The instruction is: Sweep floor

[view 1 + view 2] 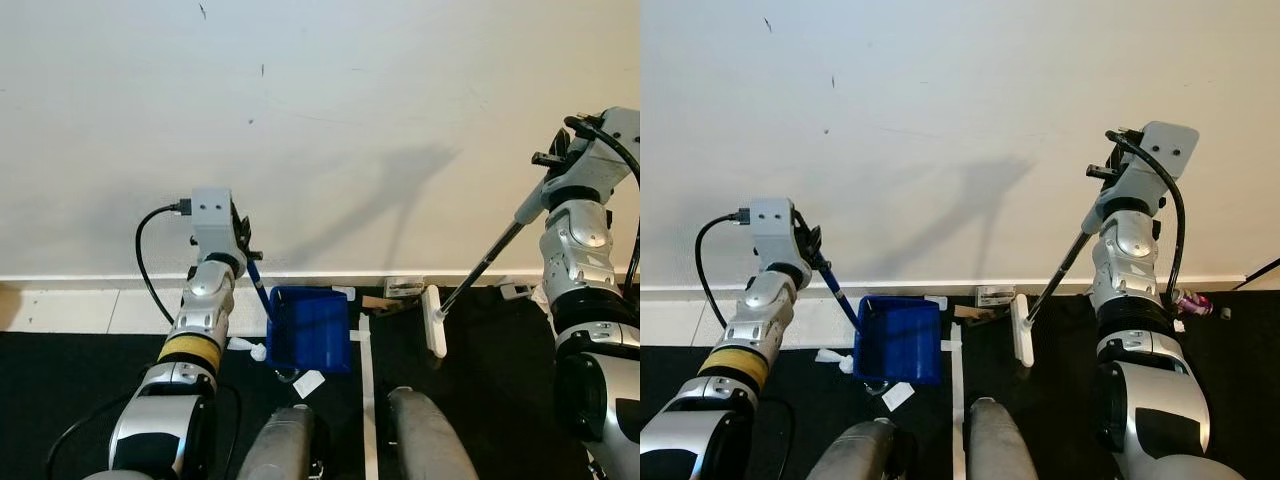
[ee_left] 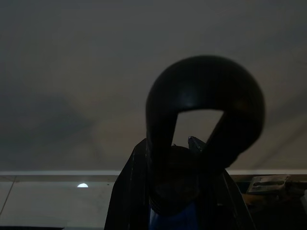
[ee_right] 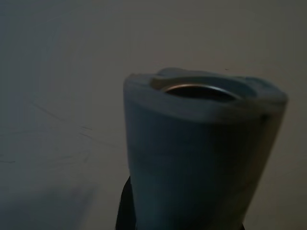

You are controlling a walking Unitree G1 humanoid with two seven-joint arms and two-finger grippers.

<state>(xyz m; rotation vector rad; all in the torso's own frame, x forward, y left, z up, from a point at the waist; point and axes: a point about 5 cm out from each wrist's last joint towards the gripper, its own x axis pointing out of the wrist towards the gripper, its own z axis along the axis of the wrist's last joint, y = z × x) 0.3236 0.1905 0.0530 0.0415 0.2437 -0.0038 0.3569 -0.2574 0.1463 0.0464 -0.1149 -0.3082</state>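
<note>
A blue dustpan (image 1: 308,328) rests on the dark floor at the foot of the white wall. Its blue handle (image 1: 258,288) rises to my left gripper (image 1: 243,250), which is shut on it; the left wrist view has the handle's black loop end (image 2: 205,115) up close. My right gripper (image 1: 553,158) is shut on the top of a long dark broom handle (image 1: 490,262). The white broom head (image 1: 434,320) sits on the floor to the right of the dustpan. Scraps of paper and card (image 1: 385,298) lie between pan and broom head.
White paper bits (image 1: 308,383) and a crumpled piece (image 1: 246,346) lie around the dustpan. A white tape line (image 1: 367,400) runs across the black mat (image 1: 60,385). More litter (image 1: 1192,299) lies at the far right. My own legs (image 1: 430,440) are at the bottom.
</note>
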